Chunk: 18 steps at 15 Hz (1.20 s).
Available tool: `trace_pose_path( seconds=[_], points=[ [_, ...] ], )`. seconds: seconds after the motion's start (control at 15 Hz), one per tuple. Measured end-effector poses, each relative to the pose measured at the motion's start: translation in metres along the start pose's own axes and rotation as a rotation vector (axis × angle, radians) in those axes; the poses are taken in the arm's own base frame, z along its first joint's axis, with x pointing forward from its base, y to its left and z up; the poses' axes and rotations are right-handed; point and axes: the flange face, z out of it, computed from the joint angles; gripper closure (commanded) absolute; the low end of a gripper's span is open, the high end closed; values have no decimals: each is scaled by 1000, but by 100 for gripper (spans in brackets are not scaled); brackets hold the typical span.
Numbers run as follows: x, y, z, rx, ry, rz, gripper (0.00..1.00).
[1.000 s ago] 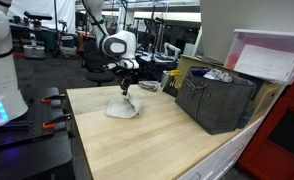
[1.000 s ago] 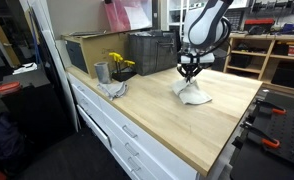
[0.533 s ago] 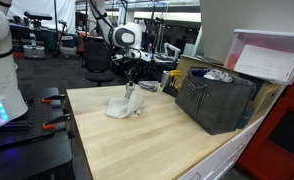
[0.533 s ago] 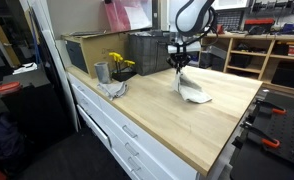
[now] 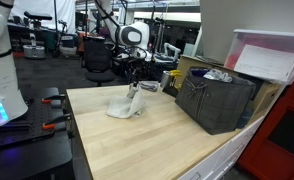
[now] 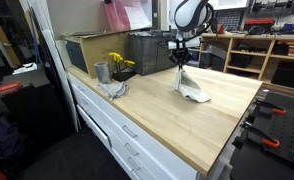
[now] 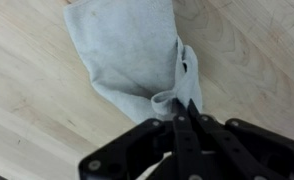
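Note:
A light grey cloth lies on the wooden tabletop, with one end pulled up into a peak. My gripper is shut on that raised fold, and the rest of the cloth hangs down and spreads on the wood. In both exterior views the gripper stands above the table with the cloth trailing below it, its lower part still resting on the surface.
A dark crate stands at the table's back edge. Beside it are yellow flowers, a grey cup and another crumpled cloth. A pale lidded box sits beyond the crate.
The gripper has risen and shifted toward the crate side, drawing one end of the cloth up from a flat heap into a hanging peak. Its jaws stayed shut.

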Motion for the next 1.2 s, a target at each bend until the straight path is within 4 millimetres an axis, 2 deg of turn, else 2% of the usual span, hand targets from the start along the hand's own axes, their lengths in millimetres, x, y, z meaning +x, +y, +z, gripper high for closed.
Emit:
trace_pose_path(
  seconds=[0.4,0.67,1.2],
  points=[
    [-11,-5,15,-94,-60,106,99],
    [-12,-16,24,-155,-134,166,99],
    [-11,-71,16,-193,-135,136,99]
  ],
)
